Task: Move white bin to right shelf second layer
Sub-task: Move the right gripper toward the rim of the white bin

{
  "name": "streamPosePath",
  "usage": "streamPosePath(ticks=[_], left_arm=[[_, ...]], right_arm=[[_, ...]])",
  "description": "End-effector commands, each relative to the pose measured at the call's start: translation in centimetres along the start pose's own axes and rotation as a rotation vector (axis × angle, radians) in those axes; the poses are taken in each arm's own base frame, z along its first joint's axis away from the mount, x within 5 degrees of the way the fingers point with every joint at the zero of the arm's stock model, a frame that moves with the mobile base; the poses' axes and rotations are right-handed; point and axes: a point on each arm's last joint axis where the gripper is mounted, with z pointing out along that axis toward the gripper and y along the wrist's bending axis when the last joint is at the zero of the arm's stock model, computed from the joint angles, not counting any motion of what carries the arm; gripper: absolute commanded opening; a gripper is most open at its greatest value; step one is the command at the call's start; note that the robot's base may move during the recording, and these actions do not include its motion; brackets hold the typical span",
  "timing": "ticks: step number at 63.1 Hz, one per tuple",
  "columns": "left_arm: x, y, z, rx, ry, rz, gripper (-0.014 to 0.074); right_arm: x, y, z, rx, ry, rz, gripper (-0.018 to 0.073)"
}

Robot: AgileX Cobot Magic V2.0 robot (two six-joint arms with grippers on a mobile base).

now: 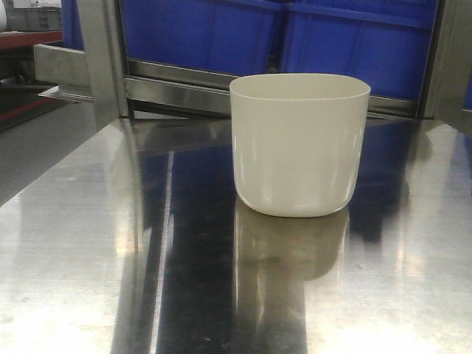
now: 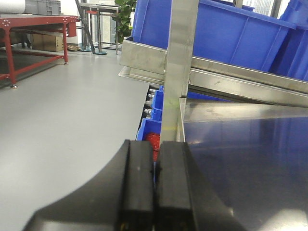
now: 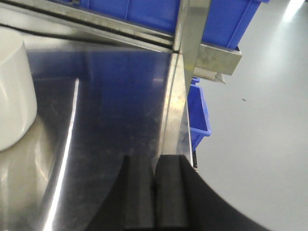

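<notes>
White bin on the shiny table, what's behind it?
Behind the white bin stand big blue crates on a steel rack. The bin hides part of the rack's front bar and whatever is right behind it.

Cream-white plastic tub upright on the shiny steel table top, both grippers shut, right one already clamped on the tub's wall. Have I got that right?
Not quite: the right gripper is shut on nothing. The right wrist view shows the cream-white glossy plastic tub standing apart, off to its left. The rest holds: tub upright on the mirror-like steel table top, left gripper shut too.
</notes>
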Motion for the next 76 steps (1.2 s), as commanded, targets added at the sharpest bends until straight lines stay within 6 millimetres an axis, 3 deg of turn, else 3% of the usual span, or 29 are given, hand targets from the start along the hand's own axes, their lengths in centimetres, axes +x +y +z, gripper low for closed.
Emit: streamPosePath(ticks=[1,16,22,35,45,50,76], left_arm=[[0.0,0.1,-0.1,0.001,-0.078,-0.006,0.0085],[0.0,0.1,-0.1,0.001,-0.078,-0.006,0.0085],[0.0,0.1,-0.1,0.001,-0.078,-0.006,0.0085],[0.0,0.1,-0.1,0.001,-0.078,-0.006,0.0085],[0.0,0.1,-0.1,0.001,-0.078,-0.006,0.0085],[0.0,0.1,-0.1,0.001,-0.078,-0.006,0.0085],[0.0,0.1,-0.1,0.001,-0.078,-0.006,0.0085]], right_arm=[[-3.2,-0.2,0.4,0.013,-0.066,0.018,0.0054],[-4.8,-1.1,3.6,0.125,0.222,0.212,0.0054],[-5.4,-0.8,5.1,0.152,0.315,0.212,0.0057],[-6.7,3.0,8.3,0.018,0.435,0.094,0.0090],[-8.2,6.2,10.5,-0.046,0.485,0.101,0.0343],[-9.2,7.3,11.6,-0.043,0.514,0.105,0.0410],[-16.8,12.6,16.1,-0.019,0.583,0.140,0.0414]])
